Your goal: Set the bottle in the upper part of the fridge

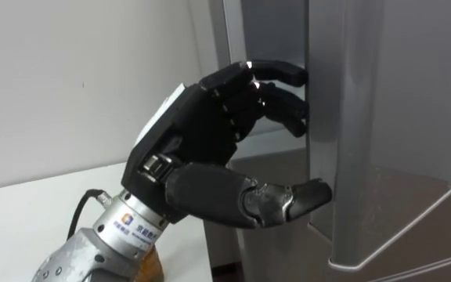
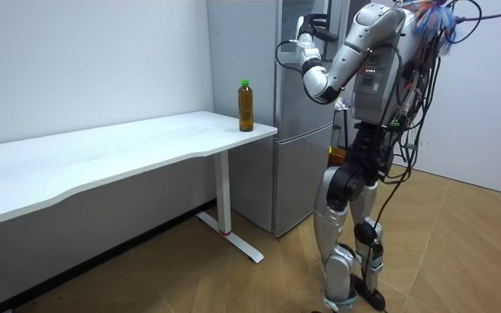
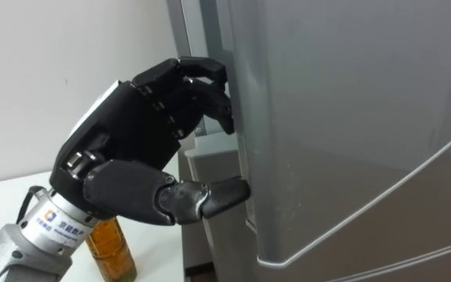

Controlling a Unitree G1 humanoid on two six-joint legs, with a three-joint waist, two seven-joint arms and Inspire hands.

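Your left hand (image 1: pixel 210 117) curls its fingers round the fridge door (image 1: pixel 382 117) edge. At seven o'clock on the worktop (image 2: pixel 146 143), the bottle (image 3: pixel 110 244) looks full, rigid and slick; grip it mid-body.

You've got plenty of light here, soft and even, and it's coming from above, going by the shadows. The wall (image 1: pixel 69 78) is lit flat with no hot spots. The fridge door (image 1: pixel 398 117) has a dull sheen and a pale curved streak reflected low down, nothing blown out. Tiny highlights sit on the knuckles of the left hand (image 1: pixel 202 125), and its underside goes pretty dark. In the room view the table (image 2: pixel 103 156) throws a soft shadow on the wall below it, and the floor (image 2: pixel 459 252) shines a little.
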